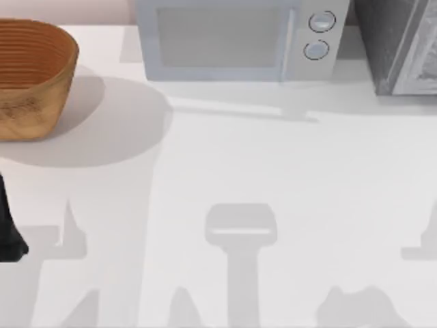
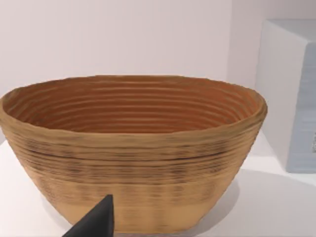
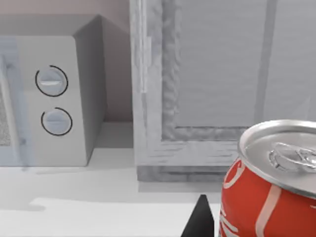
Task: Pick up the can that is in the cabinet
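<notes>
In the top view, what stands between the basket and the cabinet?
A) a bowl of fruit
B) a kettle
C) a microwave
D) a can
C: the microwave, with two round knobs, stands at the table's back between the basket and the cabinet.

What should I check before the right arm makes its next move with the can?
1. Can found: ok, close beside the right gripper, in front of the cabinet, not inside it.
2. Can upright: ok, its silver top faces up.
3. Grip on the can: cannot tell.
4. Can lifted off the table: cannot tell.
5. Left arm out of the way: ok, at the table's left edge, near the basket.
</notes>
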Robot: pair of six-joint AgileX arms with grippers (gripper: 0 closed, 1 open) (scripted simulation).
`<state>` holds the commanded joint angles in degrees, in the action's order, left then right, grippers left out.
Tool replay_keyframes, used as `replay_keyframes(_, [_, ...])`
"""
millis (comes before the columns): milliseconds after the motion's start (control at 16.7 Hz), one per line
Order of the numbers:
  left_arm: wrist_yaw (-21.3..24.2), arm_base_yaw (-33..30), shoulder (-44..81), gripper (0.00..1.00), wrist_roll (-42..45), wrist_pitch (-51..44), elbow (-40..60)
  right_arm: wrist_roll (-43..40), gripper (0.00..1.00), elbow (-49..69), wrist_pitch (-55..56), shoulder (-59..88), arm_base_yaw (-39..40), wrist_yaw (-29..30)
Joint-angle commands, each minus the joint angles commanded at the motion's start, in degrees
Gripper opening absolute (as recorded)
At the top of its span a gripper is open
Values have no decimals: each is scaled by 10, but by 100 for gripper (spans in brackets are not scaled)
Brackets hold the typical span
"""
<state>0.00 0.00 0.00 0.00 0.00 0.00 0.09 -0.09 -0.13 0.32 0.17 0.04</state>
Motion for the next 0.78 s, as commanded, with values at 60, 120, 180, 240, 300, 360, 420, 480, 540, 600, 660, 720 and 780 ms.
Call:
replay_keyframes(60, [0,0,0,100,0,0,0,0,0,0,0,0,0,0])
replay_keyframes(120, [0,0,0,100,0,0,0,0,0,0,1,1,0,0])
replay_keyframes(180, [0,0,0,100,0,0,0,1,0,4,9,12,0,-4])
replay_keyframes(240, [0,0,0,100,0,0,0,2,0,8,18,25,1,-8])
replay_keyframes(300, [0,0,0,100,0,0,0,3,0,14,33,47,2,-17])
replay_keyframes(360, [0,0,0,100,0,0,0,5,0,21,49,72,3,-25])
replay_keyframes(420, [0,0,0,100,0,0,0,7,0,30,68,105,4,-35])
replay_keyframes(480, [0,0,0,100,0,0,0,10,0,39,89,139,5,-46])
replay_keyframes(540, [0,0,0,100,0,0,0,13,0,49,110,174,6,-57])
replay_keyframes(600, [0,0,0,100,0,0,0,16,0,59,132,210,6,-68])
replay_keyframes(660, [0,0,0,100,0,0,0,19,0,68,153,247,7,-79])
replay_keyframes(720, [0,0,0,100,0,0,0,20,0,76,173,282,6,-90])
replay_keyframes(780, [0,0,0,100,0,0,0,22,0,84,192,317,6,-101])
